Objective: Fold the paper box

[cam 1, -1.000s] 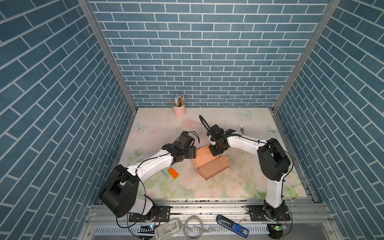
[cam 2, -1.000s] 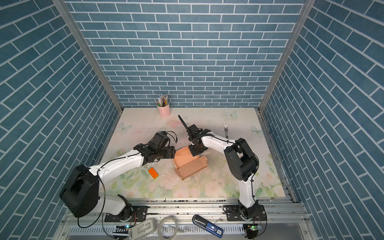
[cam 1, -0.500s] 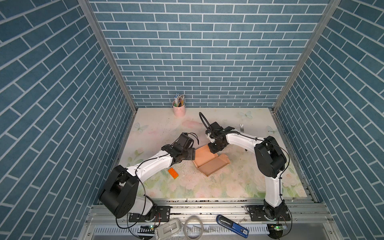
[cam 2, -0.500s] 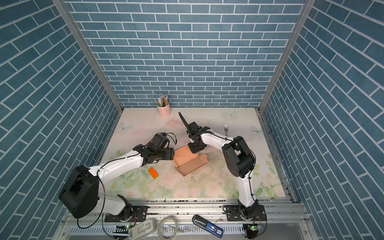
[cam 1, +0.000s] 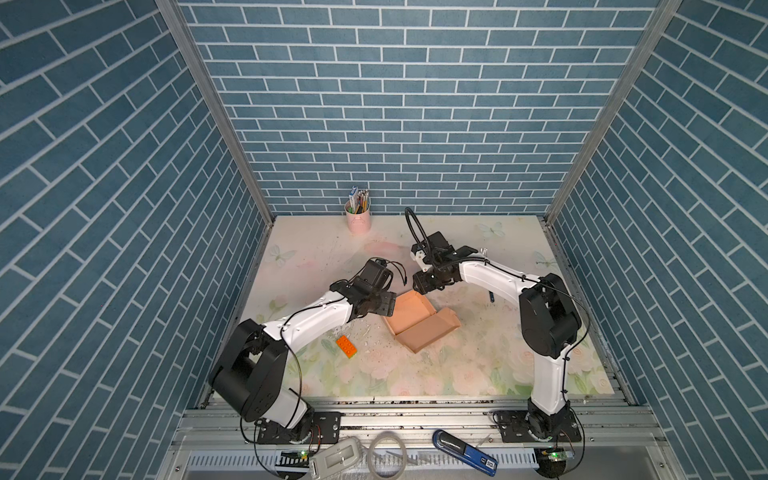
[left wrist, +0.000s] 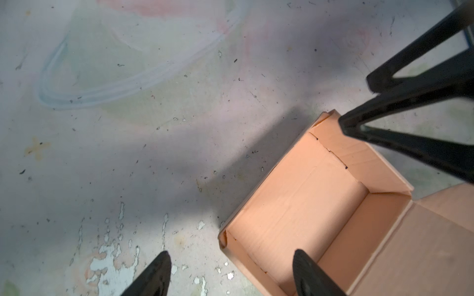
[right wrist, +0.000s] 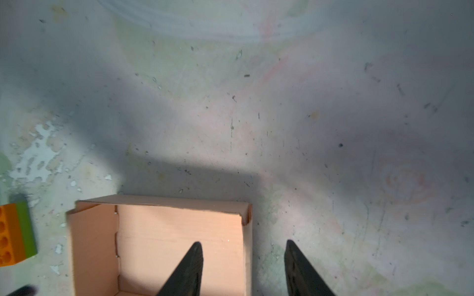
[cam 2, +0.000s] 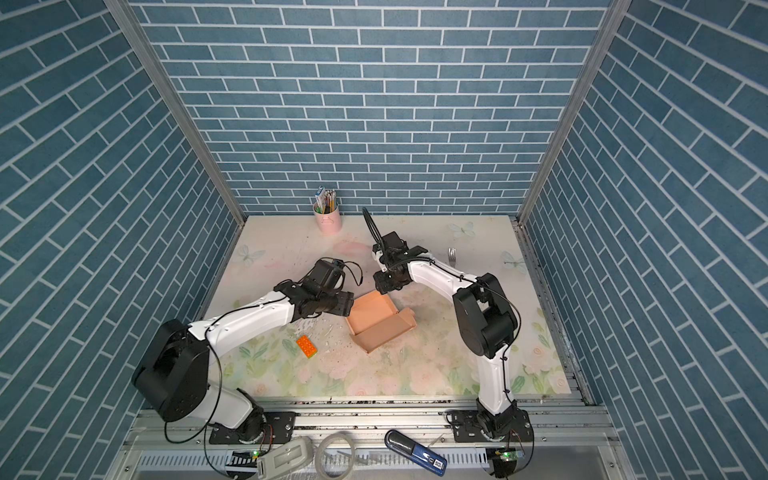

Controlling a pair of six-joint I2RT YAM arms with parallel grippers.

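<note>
Right gripper [right wrist: 242, 246] has spread its fingers since a second ago and now straddles a far wall of the paper box [cam 1: 409, 316] without pinching it. The box sits mid-table, its lid lying open on the side away from both grippers. Left gripper [left wrist: 230, 256] is spread too, astride a box corner, holding nothing. Unheld, the walls may spring flat, or a finger catching one could drag the light box. An orange brick [cam 1: 347, 347] lies near the box and a pencil cup [cam 1: 358, 218] well behind it; neither blocks the lid.

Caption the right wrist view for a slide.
Open right end effector straddles one wall of the paper box, toy brick nearby.
</note>
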